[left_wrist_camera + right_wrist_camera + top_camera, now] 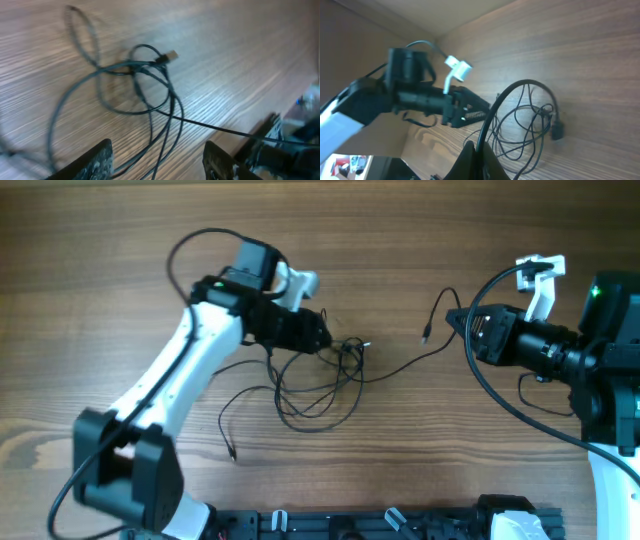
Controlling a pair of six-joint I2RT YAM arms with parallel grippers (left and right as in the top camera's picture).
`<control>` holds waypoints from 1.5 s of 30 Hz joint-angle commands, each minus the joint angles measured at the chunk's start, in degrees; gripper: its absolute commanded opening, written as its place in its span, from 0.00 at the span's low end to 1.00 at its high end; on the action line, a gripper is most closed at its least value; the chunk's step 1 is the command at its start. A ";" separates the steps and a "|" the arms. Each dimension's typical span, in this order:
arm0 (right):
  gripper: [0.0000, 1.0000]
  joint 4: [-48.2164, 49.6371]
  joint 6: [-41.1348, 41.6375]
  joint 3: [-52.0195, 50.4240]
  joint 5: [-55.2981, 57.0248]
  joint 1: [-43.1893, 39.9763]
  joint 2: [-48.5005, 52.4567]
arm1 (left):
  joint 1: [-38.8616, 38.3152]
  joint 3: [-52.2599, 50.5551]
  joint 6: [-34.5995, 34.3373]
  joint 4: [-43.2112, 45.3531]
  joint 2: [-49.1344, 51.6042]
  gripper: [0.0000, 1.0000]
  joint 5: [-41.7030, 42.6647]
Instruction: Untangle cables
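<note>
Several thin black cables (318,392) lie tangled on the wooden table at the middle. My left gripper (322,338) is open at the tangle's upper edge. In the left wrist view its fingers (157,162) straddle a few cable strands (150,85) lying on the table without pinching them, and a silvery plug (170,55) lies beyond. My right gripper (455,318) is shut on one cable (506,97) to the right of the tangle. In the right wrist view the jaws (480,152) pinch that cord. It arcs over to a dark plug (556,131). Its plug end (425,336) hangs left of the gripper.
The thicker black cables of the robot arms loop at the upper left (190,250) and at the right (500,395). A black rail (400,523) runs along the table's front edge. One loose cable end (231,452) trails toward the front left.
</note>
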 commanded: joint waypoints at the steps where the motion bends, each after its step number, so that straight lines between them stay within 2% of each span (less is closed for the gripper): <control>1: 0.04 -0.83 0.17 1.03 0.33 0.09 1.14 | -4.44 -0.09 12.76 1.36 4.22 0.61 3.26; 3: 0.04 -1.64 0.15 1.03 0.55 0.09 1.70 | -6.40 -0.09 15.82 3.08 6.10 0.61 2.82; 7: 0.04 -2.89 0.20 1.03 1.42 0.09 2.47 | -8.68 -0.09 15.80 7.32 9.97 0.60 -0.39; 13: 0.04 -3.06 0.22 1.01 1.68 0.09 2.51 | -9.55 -0.09 15.76 7.89 15.17 0.55 -0.44; 16: 0.04 -3.30 0.28 1.01 2.54 0.09 2.51 | -9.55 -0.11 13.66 8.74 17.49 0.51 -2.80; 18: 0.04 -3.91 0.20 1.01 3.32 0.09 2.51 | -9.55 -0.11 10.14 9.42 19.02 0.49 -8.13; 21: 0.04 -4.61 0.24 1.01 4.44 0.09 2.51 | -9.55 -0.20 7.74 8.70 20.15 0.43 -12.44; 24: 0.04 -4.52 0.24 1.01 4.44 0.09 2.51 | -9.57 -0.28 3.80 7.28 20.20 0.27 -12.33; 27: 0.04 -4.55 0.20 1.01 4.48 0.09 2.51 | -9.57 -0.35 -0.74 6.91 20.20 0.04 -10.60; 31: 0.04 -4.57 0.22 1.01 6.36 0.11 2.51 | -9.42 -0.15 -4.98 7.63 19.96 0.04 -5.95; 35: 0.04 -4.11 0.22 1.01 7.61 0.11 2.64 | -7.96 0.66 -9.97 7.91 15.87 0.04 -2.47; 40: 0.05 -4.20 -0.20 1.01 7.85 0.11 4.68 | -4.31 0.74 -17.84 7.98 1.20 0.04 -3.54; 45: 0.05 -4.35 -4.33 1.01 9.57 0.11 7.89 | 0.17 0.74 -20.90 6.16 -14.05 0.04 -5.11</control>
